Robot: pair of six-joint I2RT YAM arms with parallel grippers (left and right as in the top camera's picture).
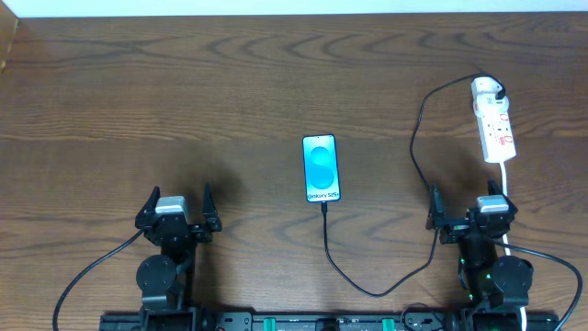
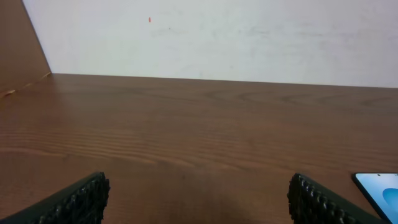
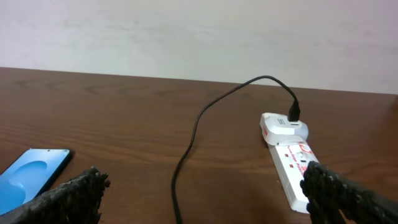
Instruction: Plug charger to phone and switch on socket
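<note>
**Both end effectors wide apart, holding nothing; phone mid-surface with charger at its near edge**

The left end effector [image 1: 180, 190] has its jaws spread wide. Nothing sits between them and they touch nothing. Its wrist view shows only bare wood in the gap. The right end effector [image 1: 470, 195] is also spread wide and is empty. Both sit at the near edge of the surface [image 1: 184, 92], well apart from each other.

The phone [image 1: 320, 169] lies flat near the middle of the surface, screen up and blue, between the two arms and farther out. The charger [image 1: 418, 138] meets the phone's near short edge with its connector tip. I cannot tell whether the tip is fully seated. The cable loops toward the right arm, then curves up to the white plug, which sits in the far end of the socket [image 1: 496, 129] at far right.

- **Hard to make out:** the socket switches are too small to read as on or off. The left wrist view cuts the phone off at the frame corner. The socket's white cord runs behind the right arm.
- **Materials and shapes:** the surface is dark wood grain. The finger pads [image 3: 68, 196] are black and ribbed. The socket is glossy white plastic with red marks. The cable is thin and matte black.
</note>
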